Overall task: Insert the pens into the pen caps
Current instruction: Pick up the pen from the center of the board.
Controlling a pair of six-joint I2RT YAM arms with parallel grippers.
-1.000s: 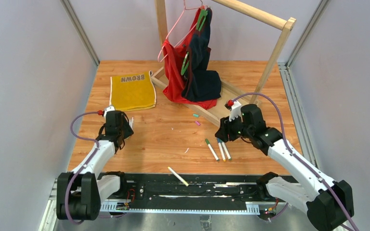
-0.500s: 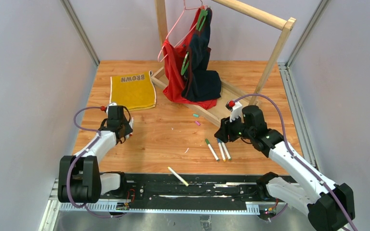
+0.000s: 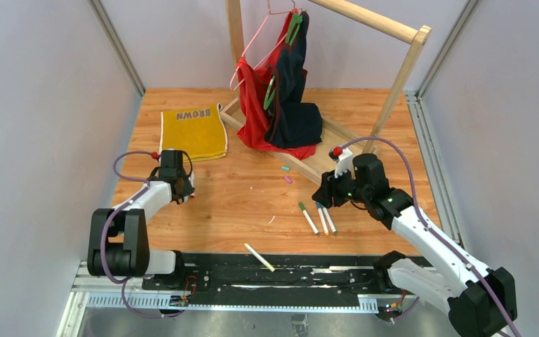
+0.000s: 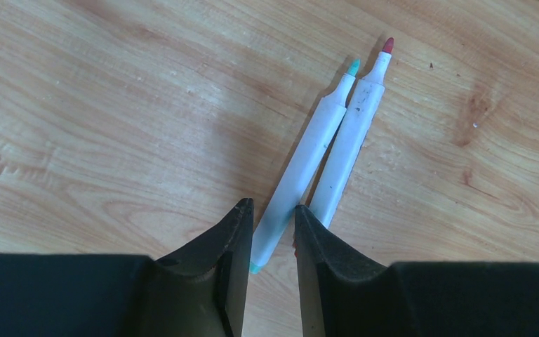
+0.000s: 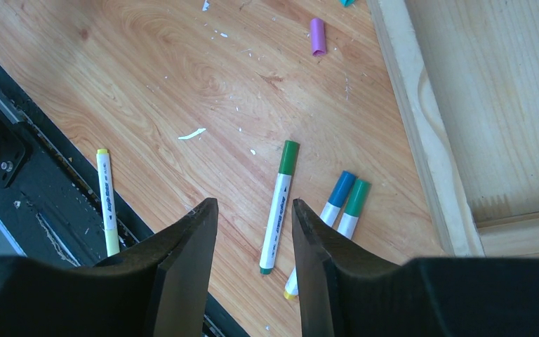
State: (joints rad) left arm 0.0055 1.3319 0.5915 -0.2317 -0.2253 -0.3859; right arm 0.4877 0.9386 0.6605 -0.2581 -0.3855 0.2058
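Observation:
Two uncapped white pens lie side by side on the wood, one teal-tipped (image 4: 307,154), one red-tipped (image 4: 351,133). My left gripper (image 4: 272,207) is down at their rear ends with its jaws closing around the teal-tipped pen, which still rests on the table. My right gripper (image 5: 254,203) hangs open above three capped pens: green (image 5: 278,207), blue (image 5: 337,194) and teal-green (image 5: 354,203). A yellow pen (image 5: 105,200) lies on the black rail. A purple pen cap (image 5: 317,36) and a teal pen cap (image 3: 284,169) sit near the rack base.
A wooden clothes rack (image 3: 396,70) with red and dark garments (image 3: 284,105) stands at the back, its base frame (image 5: 421,126) just behind the capped pens. A yellow cloth (image 3: 193,133) lies back left. A white scrap (image 5: 193,133) lies on the wood.
The left gripper has moved a little lower, and its jaws have narrowed onto the teal-tipped pen. The right arm has barely shifted.

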